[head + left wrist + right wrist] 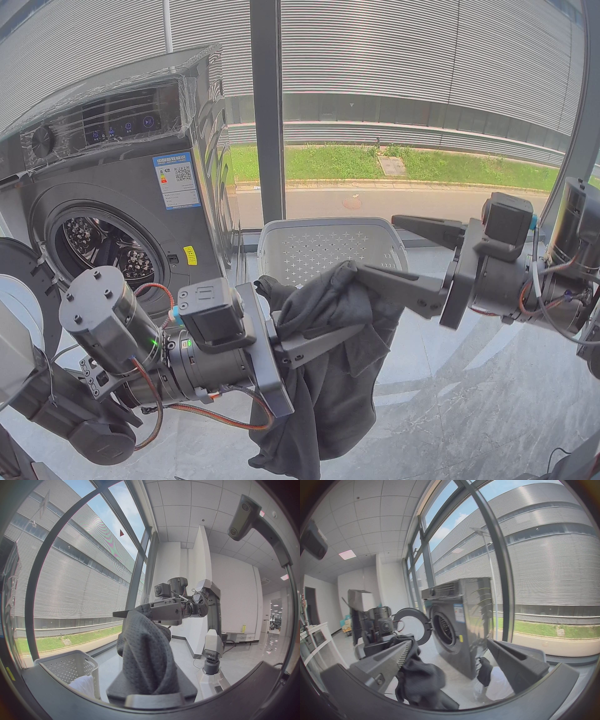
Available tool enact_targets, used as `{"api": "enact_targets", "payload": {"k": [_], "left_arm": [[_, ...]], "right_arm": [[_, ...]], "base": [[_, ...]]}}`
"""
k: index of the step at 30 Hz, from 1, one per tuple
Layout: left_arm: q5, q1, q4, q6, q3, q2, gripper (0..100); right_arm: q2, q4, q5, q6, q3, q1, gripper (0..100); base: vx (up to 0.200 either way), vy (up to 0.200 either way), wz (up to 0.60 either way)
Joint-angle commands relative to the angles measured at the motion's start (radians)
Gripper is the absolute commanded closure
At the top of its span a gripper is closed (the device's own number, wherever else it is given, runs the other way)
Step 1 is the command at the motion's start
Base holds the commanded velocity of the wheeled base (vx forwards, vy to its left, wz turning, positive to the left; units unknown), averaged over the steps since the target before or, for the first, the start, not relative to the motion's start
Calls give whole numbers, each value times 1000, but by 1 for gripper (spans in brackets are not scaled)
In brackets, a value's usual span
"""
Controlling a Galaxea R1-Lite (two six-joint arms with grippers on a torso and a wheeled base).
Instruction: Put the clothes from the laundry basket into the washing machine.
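**Fig. Garment held between basket and drum.** The left gripper [152, 694] is clamped on a dark garment [325, 375], which hangs in folds above the floor [469, 387], in front of the laundry basket [325, 222]. The right gripper [377, 245] has its jaws apart, the lower finger touching the cloth's top fold. The washing machine [125, 175] stands at the floor's window edge beside the basket, with its door [19, 294] swung open.

Handling, as judged: a soft, light, limp knit that will sag and trail, so a bunched upper fold is the best hold.

Count: one dark garment held, one white piece [82, 684] visible in the basket, one basket, one machine, two grippers.
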Motion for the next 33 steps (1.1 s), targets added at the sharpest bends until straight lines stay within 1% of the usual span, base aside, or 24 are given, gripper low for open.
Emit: {"api": "enact_targets", "payload": {"k": [1, 2, 4, 5, 6, 7, 8, 10, 14, 17, 22, 24, 27, 29, 33], "left_arm": [[-1, 52, 0, -1, -5, -8, 100], [-1, 72, -2, -1, -11, -8, 100], [-1, 98, -2, -1, -25, -11, 100], [-1, 98, -2, -1, -25, -11, 100], [-1, 112, -2, -2, -37, -17, 100], [-1, 133, 1, -5, -57, -26, 100], [-1, 141, 0, -8, -65, -29, 100], [-1, 158, 0, -25, -85, -33, 100], [-3, 170, 0, -45, -107, -42, 100], [-9, 169, 0, -47, -111, -45, 100], [-17, 167, 1, -47, -120, -56, 100], [-17, 167, 3, -48, -122, -59, 100], [-18, 167, 1, -67, -128, -69, 100], [-18, 167, 8, -73, -133, -85, 100], [-20, 167, 11, -74, -131, -105, 100]], "right_arm": [[-41, 0, 11, 7, -6, -100, 0], [-47, -2, 20, 9, 8, -116, 0], [-50, -2, 40, 7, 42, -129, 0], [-50, -2, 40, 7, 42, -129, 0], [-48, -2, 55, 6, 63, -129, 0], [-44, -2, 89, -2, 100, -129, 0], [-41, 0, 104, -7, 112, -129, 0], [-36, 0, 132, -14, 139, -129, 0], [9, 0, 175, -27, 183, -129, 0], [68, 0, 215, -51, 188, -123, 0], [167, -2, 247, -77, 169, -123, 0], [179, -2, 248, -80, 169, -123, 0], [216, -3, 264, -93, 162, -123, 0], [237, -3, 267, -94, 151, -124, 0], [275, -6, 268, -96, 128, -130, 0]], "base": [[0, 0, 0], [0, 0, 0], [0, 0, 0], [0, 0, 0], [0, 0, 0], [0, 0, 0], [0, 0, 0], [0, 0, 0], [0, 0, 0], [0, 0, 0], [0, 0, 0], [0, 0, 0], [0, 0, 0], [0, 0, 0], [0, 0, 0]]}}
